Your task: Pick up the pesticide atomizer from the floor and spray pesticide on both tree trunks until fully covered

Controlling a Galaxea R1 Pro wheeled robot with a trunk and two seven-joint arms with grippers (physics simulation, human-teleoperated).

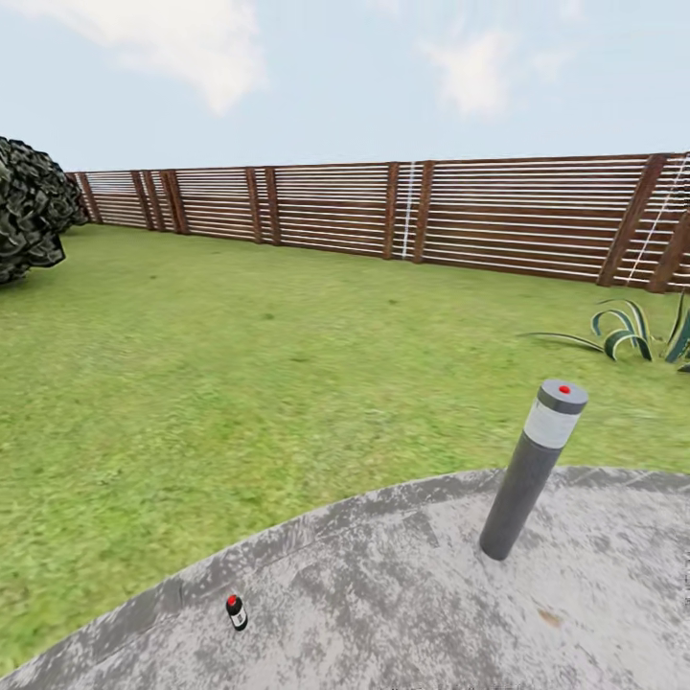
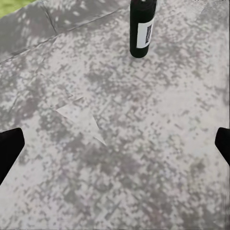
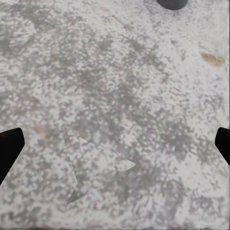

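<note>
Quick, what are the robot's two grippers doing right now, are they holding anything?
Left gripper: open, holding nothing; the atomizer stands ahead on the stone paving.
Right gripper: open, holding nothing.

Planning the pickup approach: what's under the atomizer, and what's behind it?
The pesticide atomizer stands upright on the grey mottled stone paving, near its edge. Behind it lie the lawn and the wooden slat fence. Its own footprint hides the paving directly beneath.
</note>
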